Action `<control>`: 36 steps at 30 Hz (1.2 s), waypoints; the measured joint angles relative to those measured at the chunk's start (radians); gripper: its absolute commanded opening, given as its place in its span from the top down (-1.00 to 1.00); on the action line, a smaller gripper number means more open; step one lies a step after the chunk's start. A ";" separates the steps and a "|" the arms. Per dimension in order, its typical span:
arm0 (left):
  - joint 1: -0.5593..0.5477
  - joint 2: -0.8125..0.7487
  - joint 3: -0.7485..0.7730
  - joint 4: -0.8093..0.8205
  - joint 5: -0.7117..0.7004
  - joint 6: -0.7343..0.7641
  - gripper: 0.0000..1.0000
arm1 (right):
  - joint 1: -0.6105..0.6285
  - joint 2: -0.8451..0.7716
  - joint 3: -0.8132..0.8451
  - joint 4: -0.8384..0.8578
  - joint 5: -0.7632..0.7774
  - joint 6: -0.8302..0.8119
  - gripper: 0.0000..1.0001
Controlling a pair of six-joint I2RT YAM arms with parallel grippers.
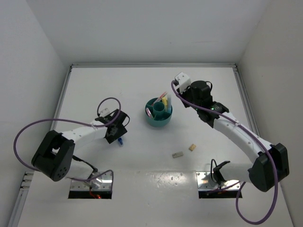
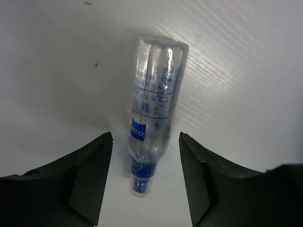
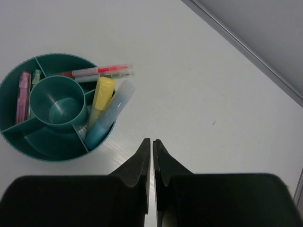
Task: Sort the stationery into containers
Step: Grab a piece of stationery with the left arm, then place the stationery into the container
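White tabletop with white walls fills every view. Nearest, right of centre in the top view, a grey block (image 1: pixel 177 154) and a tan block (image 1: pixel 192 147) lie apart. Left of centre, the left gripper (image 2: pixel 145 139) stands released, its fingers either side of a clear blue-capped bottle (image 2: pixel 154 109), not touching it. Farther up, the teal organiser (image 3: pixel 52 156) holds a pink marker (image 3: pixel 22 94) and a mint marker (image 3: pixel 35 78) in its left section, with a pink pen (image 3: pixel 94 71), a yellow marker (image 3: pixel 102 97) and a blue marker (image 3: pixel 106 118) in its right. The right gripper (image 3: pixel 152 156) is clenched on nothing.

White table (image 1: pixel 109 80) — faintly speckled, grey walls (image 1: pixel 142 28) around
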State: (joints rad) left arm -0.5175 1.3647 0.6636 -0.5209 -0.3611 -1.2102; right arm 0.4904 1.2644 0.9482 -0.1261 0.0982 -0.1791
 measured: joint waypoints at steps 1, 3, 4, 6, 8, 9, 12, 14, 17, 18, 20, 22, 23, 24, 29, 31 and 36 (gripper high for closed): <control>0.010 0.002 0.000 0.005 -0.002 0.006 -0.27 | 0.000 -0.001 -0.002 0.002 0.000 0.000 0.90; 0.028 0.010 0.000 0.014 -0.002 0.019 -0.23 | 0.000 -0.003 -0.006 0.004 0.001 0.000 0.90; 0.036 0.018 0.000 0.017 -0.002 0.025 -0.19 | 0.000 -0.003 -0.007 0.005 0.002 0.000 0.90; 0.053 0.037 0.000 0.027 0.003 0.035 -0.10 | 0.000 -0.005 -0.007 0.008 0.003 0.000 0.90; 0.061 0.058 0.003 0.035 0.003 0.052 -0.03 | 0.000 -0.008 -0.008 0.014 0.005 0.000 0.90; 0.061 0.061 0.005 0.039 0.003 0.058 -0.01 | 0.000 -0.011 -0.008 0.015 0.006 0.000 0.90; 0.061 0.063 0.007 0.048 0.011 0.073 0.17 | 0.000 -0.021 -0.008 0.019 0.007 0.000 0.90; 0.061 0.063 0.007 0.054 0.018 0.081 0.37 | 0.000 -0.028 -0.010 0.021 0.007 0.000 0.90; 0.062 0.062 0.008 0.060 0.040 0.094 0.75 | 0.000 -0.033 -0.011 0.022 0.007 0.000 0.90; 0.062 0.060 0.009 0.060 0.053 0.100 0.85 | 0.000 -0.033 -0.011 0.022 0.007 0.000 0.90; 0.062 0.045 0.014 0.053 0.100 0.109 0.93 | 0.000 -0.033 -0.011 0.022 0.007 0.000 0.90; 0.062 0.011 0.036 0.039 0.157 0.126 1.00 | 0.000 -0.033 -0.015 0.026 0.007 0.000 0.90; 0.062 -0.012 0.063 0.029 0.198 0.131 1.00 | 0.000 -0.033 -0.018 0.028 0.007 -0.001 0.90; 0.062 -0.039 0.092 0.034 0.237 0.138 1.00 | 0.000 -0.033 -0.021 0.028 0.007 -0.001 0.90; 0.097 -0.162 0.241 0.156 0.465 0.142 1.00 | 0.000 -0.033 -0.024 0.028 0.007 -0.001 0.90; 0.128 -0.182 0.255 0.267 0.576 0.090 1.00 | 0.000 -0.033 -0.024 0.028 0.006 -0.001 0.90; 0.143 -0.080 0.201 0.567 0.787 -0.150 1.00 | 0.000 -0.033 -0.024 0.028 0.006 -0.001 0.90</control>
State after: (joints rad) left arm -0.3740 1.2842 0.8642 0.0463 0.4255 -1.3605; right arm 0.4904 1.2312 0.9237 -0.0982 0.1043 -0.1799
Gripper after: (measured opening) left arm 0.407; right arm 0.050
